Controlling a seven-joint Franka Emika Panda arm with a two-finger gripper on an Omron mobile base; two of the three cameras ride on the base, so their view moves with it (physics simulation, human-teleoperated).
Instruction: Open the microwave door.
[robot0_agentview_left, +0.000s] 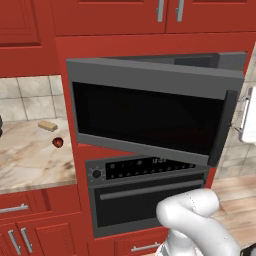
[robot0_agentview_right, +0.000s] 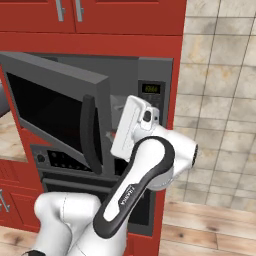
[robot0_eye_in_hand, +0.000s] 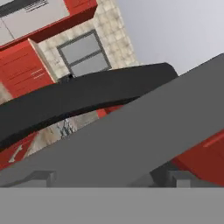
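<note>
tool (robot0_agentview_right: 114, 131) behind ajar microwave door (robot0_agentview_left: 150, 107), glossy glass

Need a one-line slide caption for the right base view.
Robot arm reaching behind the partly open microwave door, beside its black handle, with the oven below.

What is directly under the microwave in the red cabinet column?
Under the microwave sits a black oven with a control strip, a knob and a horizontal grey handle. The swung-out microwave door covers part of its strip, and the robot arm hides its lower right part.
</note>
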